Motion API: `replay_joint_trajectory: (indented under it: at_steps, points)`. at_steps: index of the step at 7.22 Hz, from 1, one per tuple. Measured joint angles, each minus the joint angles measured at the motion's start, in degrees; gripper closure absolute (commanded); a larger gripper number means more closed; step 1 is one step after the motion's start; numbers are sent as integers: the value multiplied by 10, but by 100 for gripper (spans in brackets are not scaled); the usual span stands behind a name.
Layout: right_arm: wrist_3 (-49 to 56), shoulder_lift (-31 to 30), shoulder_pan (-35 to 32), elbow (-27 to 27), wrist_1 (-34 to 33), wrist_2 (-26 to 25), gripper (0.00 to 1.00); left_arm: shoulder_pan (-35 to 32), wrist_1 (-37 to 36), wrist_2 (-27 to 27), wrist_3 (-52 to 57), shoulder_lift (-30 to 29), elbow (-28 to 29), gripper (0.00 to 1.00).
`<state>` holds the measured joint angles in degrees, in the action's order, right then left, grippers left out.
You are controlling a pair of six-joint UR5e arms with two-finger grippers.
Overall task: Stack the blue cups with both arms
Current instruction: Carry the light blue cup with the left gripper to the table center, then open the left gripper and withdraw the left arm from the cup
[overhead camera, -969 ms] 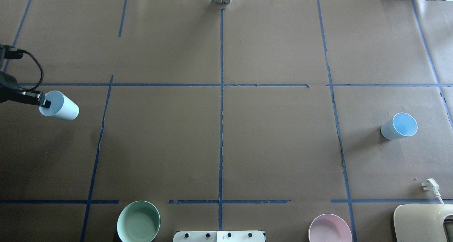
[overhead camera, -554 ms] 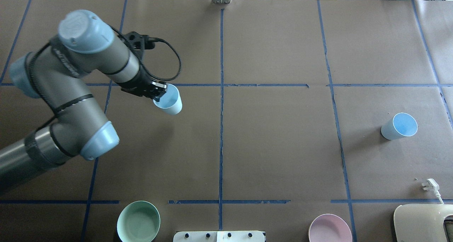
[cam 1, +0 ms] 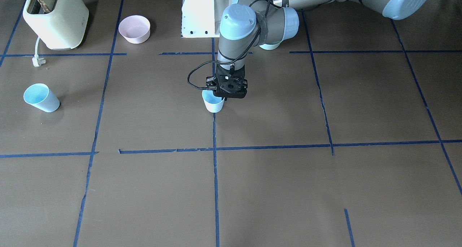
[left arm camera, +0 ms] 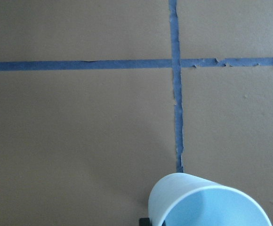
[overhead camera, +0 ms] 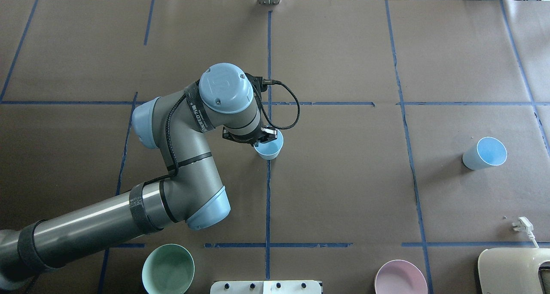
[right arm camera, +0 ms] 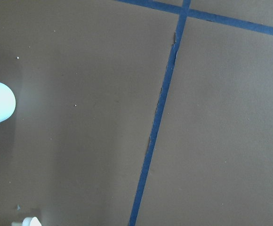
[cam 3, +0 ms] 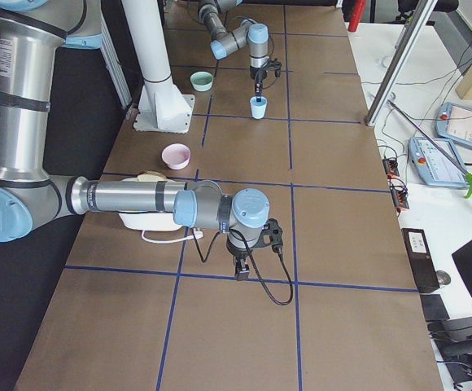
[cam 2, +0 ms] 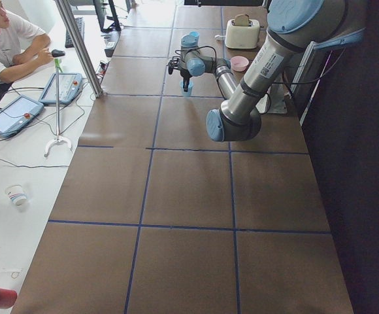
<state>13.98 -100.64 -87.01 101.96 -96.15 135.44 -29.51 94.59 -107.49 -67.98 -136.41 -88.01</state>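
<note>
My left gripper (overhead camera: 263, 136) is shut on the rim of one pale blue cup (overhead camera: 269, 149) and holds it upright, mouth up, at the table's centre line. I cannot tell whether its base touches the table. This cup also shows in the front view (cam 1: 213, 103) under the gripper (cam 1: 226, 92) and in the left wrist view (left arm camera: 207, 203). The second blue cup (overhead camera: 485, 153) stands free at the far right; it also shows in the front view (cam 1: 40, 98). My right gripper (cam 3: 240, 271) shows only in the right side view, low over the table. I cannot tell if it is open.
A mint-green bowl (overhead camera: 168, 269) and a pink bowl (overhead camera: 401, 277) sit at the near edge beside the white pedestal base (cam 1: 200, 12). A cream toaster (overhead camera: 513, 270) with a loose plug (overhead camera: 522, 224) stands at the near right. A person (cam 2: 6, 39) sits beyond the table.
My left arm has swung from the far left to the table's centre with the cup. The cup has stayed upright. The other cup has not moved.
</note>
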Motion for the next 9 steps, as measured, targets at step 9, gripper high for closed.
replay_joint_trajectory:
  at_steps: [9]
  points:
    - [-1,1,1,-26,92,0,0,-128,-98,-112,215,172,-190,0]
